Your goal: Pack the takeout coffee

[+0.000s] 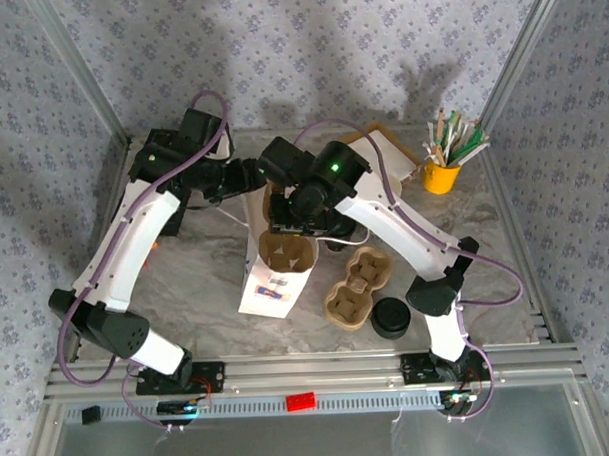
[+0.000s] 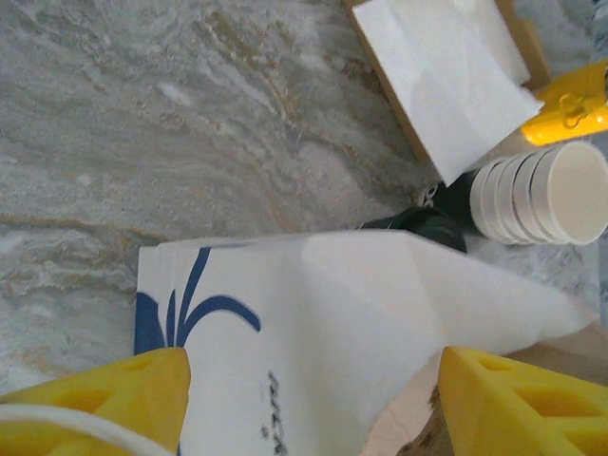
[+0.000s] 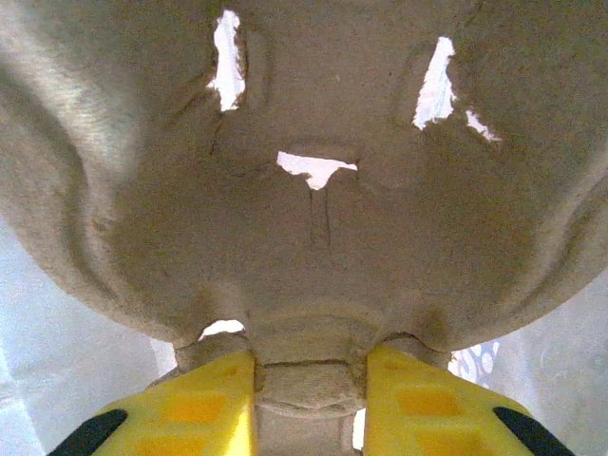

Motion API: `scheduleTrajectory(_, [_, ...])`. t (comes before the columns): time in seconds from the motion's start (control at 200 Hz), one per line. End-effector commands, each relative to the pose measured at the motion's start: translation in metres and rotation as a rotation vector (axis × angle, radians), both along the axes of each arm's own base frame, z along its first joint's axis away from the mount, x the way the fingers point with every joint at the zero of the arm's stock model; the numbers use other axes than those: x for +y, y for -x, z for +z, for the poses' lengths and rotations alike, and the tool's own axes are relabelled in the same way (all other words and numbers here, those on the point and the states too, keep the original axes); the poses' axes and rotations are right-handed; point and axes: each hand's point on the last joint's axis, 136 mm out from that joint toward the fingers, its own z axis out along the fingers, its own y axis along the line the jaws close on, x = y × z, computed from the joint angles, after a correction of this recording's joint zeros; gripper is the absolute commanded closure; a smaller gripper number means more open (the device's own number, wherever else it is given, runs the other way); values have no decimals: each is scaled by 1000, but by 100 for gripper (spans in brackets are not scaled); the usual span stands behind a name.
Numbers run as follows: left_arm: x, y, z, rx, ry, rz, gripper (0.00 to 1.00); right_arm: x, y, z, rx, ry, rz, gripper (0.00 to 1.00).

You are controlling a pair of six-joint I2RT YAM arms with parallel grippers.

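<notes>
A white paper bag (image 1: 269, 289) with blue print stands at the table's middle, its mouth facing up. My right gripper (image 1: 296, 226) holds a brown pulp cup carrier (image 1: 285, 252) at the bag's mouth. In the right wrist view the yellow fingers (image 3: 204, 404) are shut on the carrier's (image 3: 304, 237) centre tab. My left gripper (image 1: 251, 176) is at the bag's far top edge. In the left wrist view its fingers (image 2: 104, 399) stand wide apart over the bag's (image 2: 332, 304) white wall, pinching nothing.
A second pulp carrier (image 1: 352, 291) lies right of the bag, a black lid (image 1: 391, 317) beside it. A yellow cup of utensils (image 1: 443, 173) and napkins (image 1: 387, 145) sit at the back right. Stacked white cups (image 2: 541, 195) lie near them.
</notes>
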Motion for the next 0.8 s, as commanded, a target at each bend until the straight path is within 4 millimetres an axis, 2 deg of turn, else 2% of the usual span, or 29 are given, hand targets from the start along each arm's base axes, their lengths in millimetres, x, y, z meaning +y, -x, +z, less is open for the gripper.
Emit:
scheduleTrajectory(0.0, [2,-17,13,-62,49,92,29,0,11,-3,39,16,29,72])
scheduleTrajectory(0.095, [1,-19,12,-72,58,115,26,1,13,-5,48,14,34,72])
scheduleTrajectory(0.205, [2,-17,5,-49,44,122,26,1,16,-5,54,15,41,73])
scheduleTrajectory(0.285, [5,-13,13,-64,40,115,27,-4,17,-5,62,24,41,72])
scheduleTrajectory(0.405, [15,-2,29,-90,49,87,27,-7,14,-4,57,12,24,72])
scheduleTrajectory(0.5, [21,10,33,-81,39,44,27,-7,13,-4,55,10,22,73])
scheduleTrajectory(0.66, [17,35,28,-36,22,-81,27,-7,12,-4,48,13,24,73])
scheduleTrajectory(0.795, [13,42,22,-4,9,-144,27,-7,12,-2,46,8,25,73])
